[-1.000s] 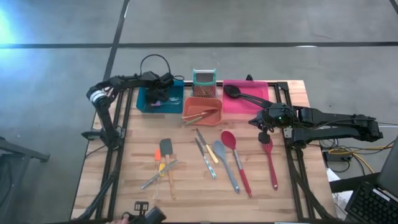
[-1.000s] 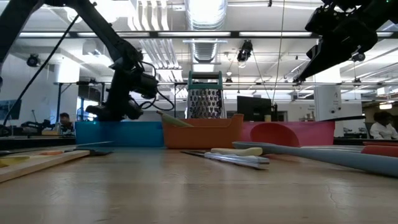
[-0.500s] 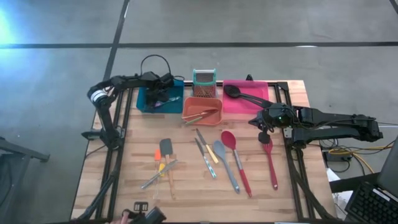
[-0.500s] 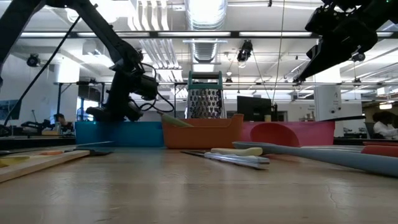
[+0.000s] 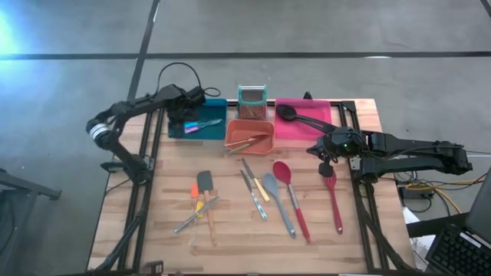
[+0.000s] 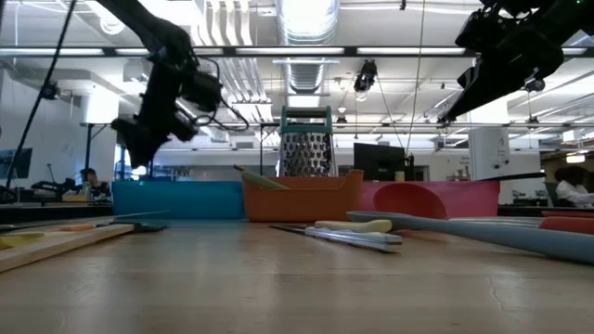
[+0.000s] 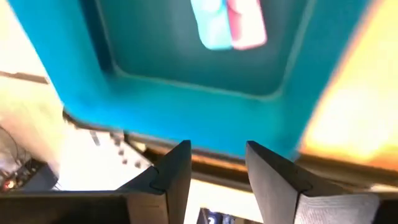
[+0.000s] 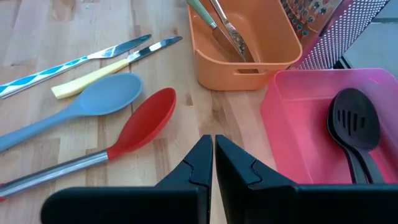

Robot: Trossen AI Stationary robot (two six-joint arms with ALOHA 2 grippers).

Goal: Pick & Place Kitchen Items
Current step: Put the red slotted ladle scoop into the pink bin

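Two short tools with a pink and a blue handle (image 5: 202, 123) lie flat on the floor of the blue bin (image 5: 216, 107), and they show in the left wrist view as well (image 7: 227, 23). My left gripper (image 5: 179, 115) hangs open and holding nothing above the bin's left rim (image 7: 186, 118); the low view shows it raised (image 6: 139, 141). My right gripper (image 5: 326, 153) is shut and bare, hovering near the pink bin (image 5: 307, 126) above a red spoon (image 5: 333, 195). Long spoons (image 5: 280, 192), knives (image 5: 252, 188) and a black spatula (image 5: 205, 182) lie flat on the table.
An orange bin (image 5: 234, 138) holding some cutlery stands mid-table, a grater (image 5: 252, 96) behind it. A black slotted spoon (image 5: 295, 115) lies in the pink bin. Short orange- and yellow-handled tools (image 5: 197, 201) lie near the spatula. Bare wood runs along the near edge.
My left gripper has risen out of the blue bin and drawn back toward the table's left edge. The pink- and blue-handled tools now lie uncovered on the bin's floor. My right arm has kept still.
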